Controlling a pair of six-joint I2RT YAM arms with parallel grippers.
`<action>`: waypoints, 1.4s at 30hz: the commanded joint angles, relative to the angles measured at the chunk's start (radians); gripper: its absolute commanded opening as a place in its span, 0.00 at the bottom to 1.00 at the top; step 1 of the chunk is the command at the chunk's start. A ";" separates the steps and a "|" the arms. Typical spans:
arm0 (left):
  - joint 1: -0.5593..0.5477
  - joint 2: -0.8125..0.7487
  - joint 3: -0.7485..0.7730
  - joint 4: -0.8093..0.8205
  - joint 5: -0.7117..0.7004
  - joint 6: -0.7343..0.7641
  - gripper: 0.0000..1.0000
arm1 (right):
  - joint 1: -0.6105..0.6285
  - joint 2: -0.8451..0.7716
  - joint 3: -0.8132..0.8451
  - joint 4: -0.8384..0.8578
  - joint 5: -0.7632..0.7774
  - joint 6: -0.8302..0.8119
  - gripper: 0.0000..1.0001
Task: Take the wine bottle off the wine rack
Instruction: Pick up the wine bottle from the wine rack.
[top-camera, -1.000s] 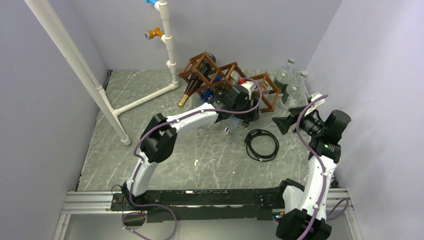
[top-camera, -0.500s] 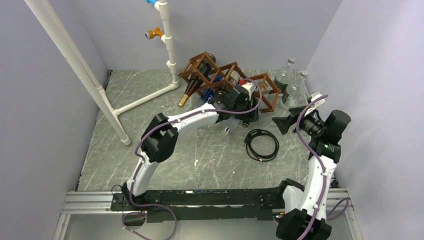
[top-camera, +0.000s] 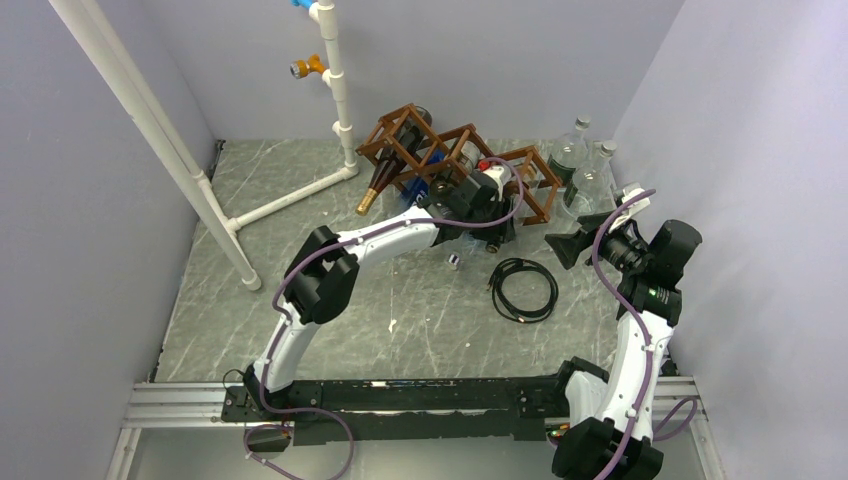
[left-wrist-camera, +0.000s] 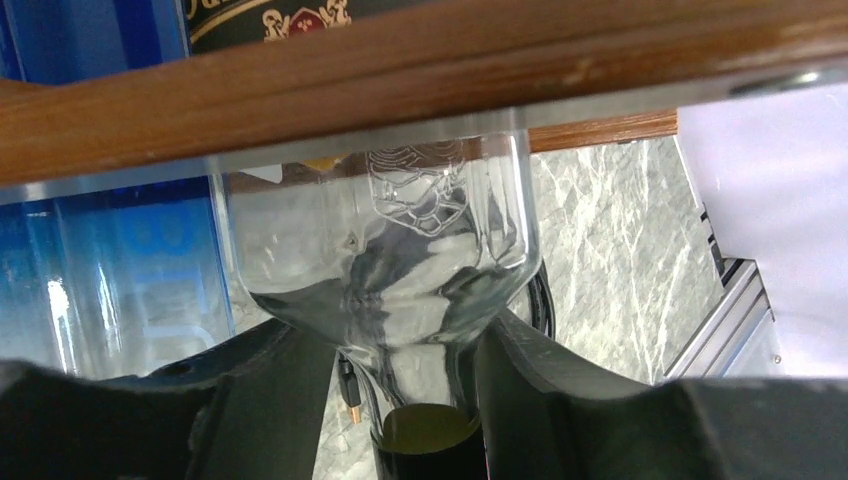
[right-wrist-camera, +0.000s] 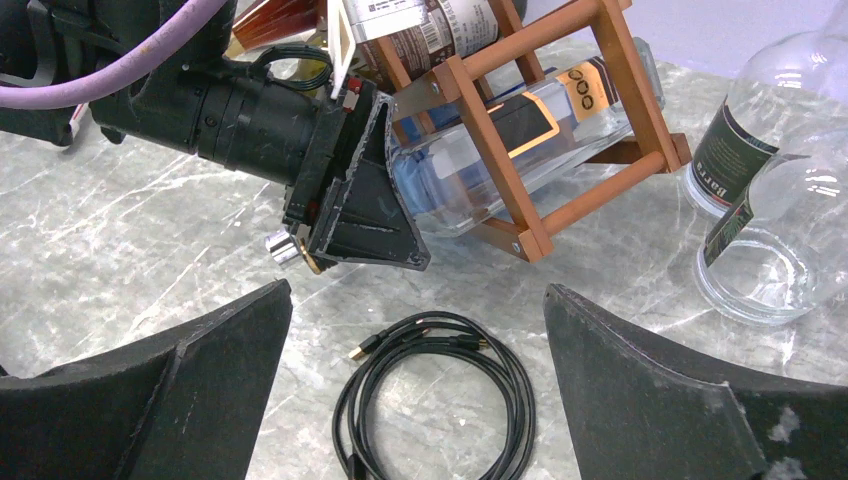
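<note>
As it lies racked, the wine bottle (left-wrist-camera: 392, 235) shows clear embossed glass.

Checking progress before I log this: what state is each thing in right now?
left gripper: fingers either side of the clear bottle neck, grip unclear
clear bottle: lying in the wine rack
wine rack: on the table, holding bottles
right gripper: open, empty
dark bottle: in the rack, neck sticking out
black cable: coiled on the table
spare bottles: upright beside the rack
</note>
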 joint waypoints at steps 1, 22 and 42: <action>-0.006 0.020 0.047 0.046 0.019 -0.006 0.50 | 0.002 -0.016 -0.003 0.030 0.008 -0.011 1.00; -0.006 -0.233 -0.193 0.207 -0.026 0.045 0.00 | 0.004 -0.015 -0.001 0.026 0.017 -0.018 1.00; -0.007 -0.462 -0.465 0.278 -0.004 0.100 0.00 | 0.004 -0.010 -0.005 0.030 0.021 -0.018 1.00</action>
